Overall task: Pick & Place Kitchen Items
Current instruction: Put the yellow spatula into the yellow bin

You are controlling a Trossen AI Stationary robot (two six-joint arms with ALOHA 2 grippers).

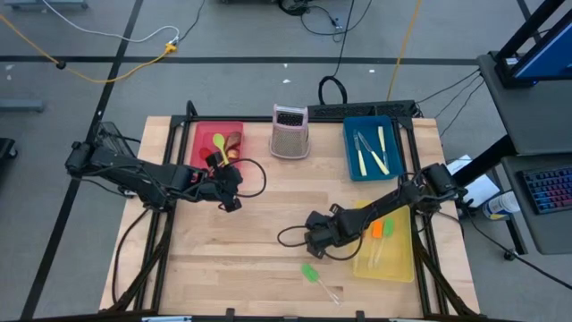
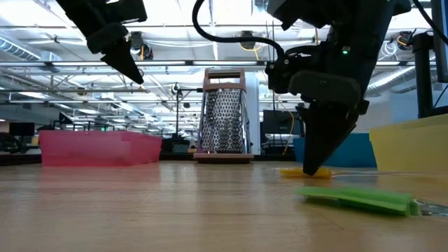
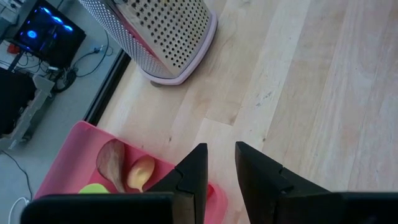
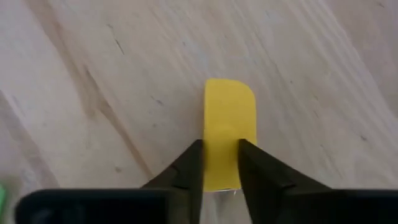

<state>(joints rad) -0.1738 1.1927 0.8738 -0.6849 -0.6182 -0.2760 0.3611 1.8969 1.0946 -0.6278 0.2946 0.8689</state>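
A yellow-headed spatula (image 4: 230, 112) lies flat on the wood, and my right gripper (image 4: 221, 155) stands over it near the table's middle (image 1: 313, 240), fingers down at the table top (image 2: 313, 168). A green-headed spatula (image 1: 310, 273) lies on the table nearer the front edge. My left gripper (image 1: 231, 199) hangs raised and open beside the red tray (image 1: 201, 134), holding nothing. In that tray lie green (image 1: 218, 143) and brown (image 3: 111, 158) spoons. My right gripper comes from above, pointing down, with one finger (image 4: 193, 165) on each side of the yellow spatula where the head's rear end (image 4: 217, 180) meets the clear handle. The spatula lies flat on the table (image 2: 294, 172) between the fingertips.
The metal box grater (image 1: 290, 134) stands upright at the far middle. A blue tray (image 1: 353, 161) holds cream knives (image 1: 366, 152). A yellow tray (image 1: 393, 268) at the right front holds an orange-headed spatula (image 1: 382, 230). Bare wood lies between the two arms.
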